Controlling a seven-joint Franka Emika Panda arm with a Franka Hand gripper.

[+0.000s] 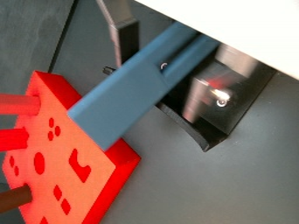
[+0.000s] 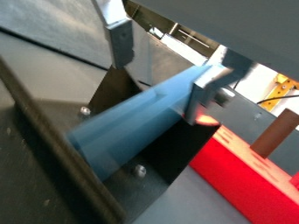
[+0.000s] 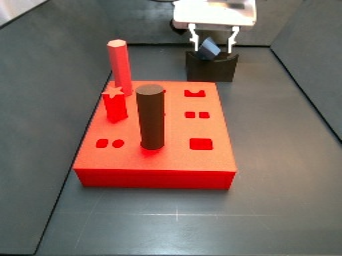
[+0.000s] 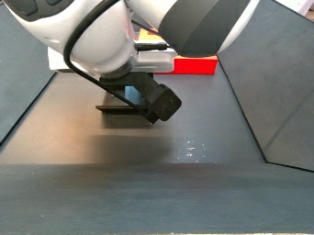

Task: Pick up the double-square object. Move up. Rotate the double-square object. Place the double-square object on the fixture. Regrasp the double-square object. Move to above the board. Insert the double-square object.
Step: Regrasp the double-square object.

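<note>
My gripper [image 3: 211, 44] hangs over the fixture [image 3: 214, 67], at twelve o'clock from the board [image 3: 160, 150]; the double-square object [image 1: 135, 83] lies on it, long axis tilted, between my fingers [image 2: 118, 39], grip uncertain.

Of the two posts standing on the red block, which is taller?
The slim red post at the board's corner rises higher than the thick dark cylinder. The tool is at the fixture, away from both.
</note>
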